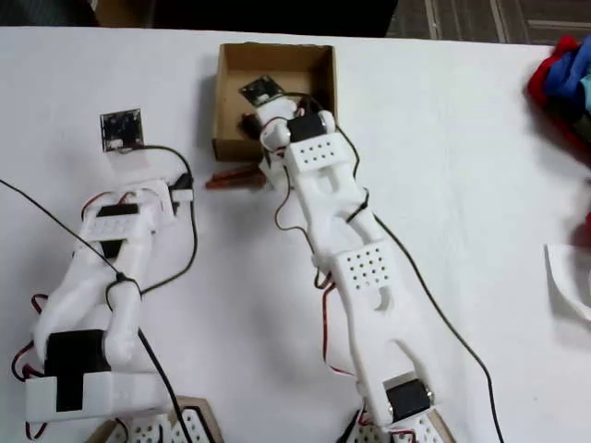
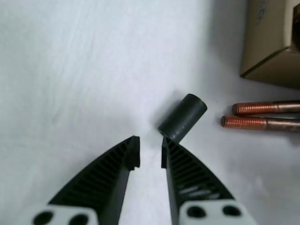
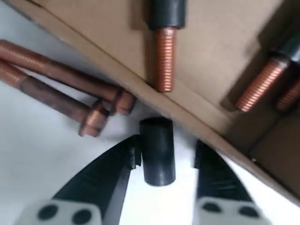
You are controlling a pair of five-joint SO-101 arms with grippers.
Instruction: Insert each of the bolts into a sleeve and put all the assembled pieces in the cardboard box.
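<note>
Sleeve (image 3: 158, 157) sits between your right gripper's (image 3: 167, 151) parted jaws; left gripper's (image 2: 150, 151) jaws, slightly apart, are empty, a second sleeve (image 2: 183, 118) just beyond the right-hand finger's tip.

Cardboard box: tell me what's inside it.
The cardboard box holds a copper bolt seated in a black sleeve, plus two more threaded ends beside it, their sleeves mostly cut off. In the high view, the right arm covers part of the box floor.

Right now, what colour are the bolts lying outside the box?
The bolts are copper-coloured; clearest in the right wrist view.
</note>
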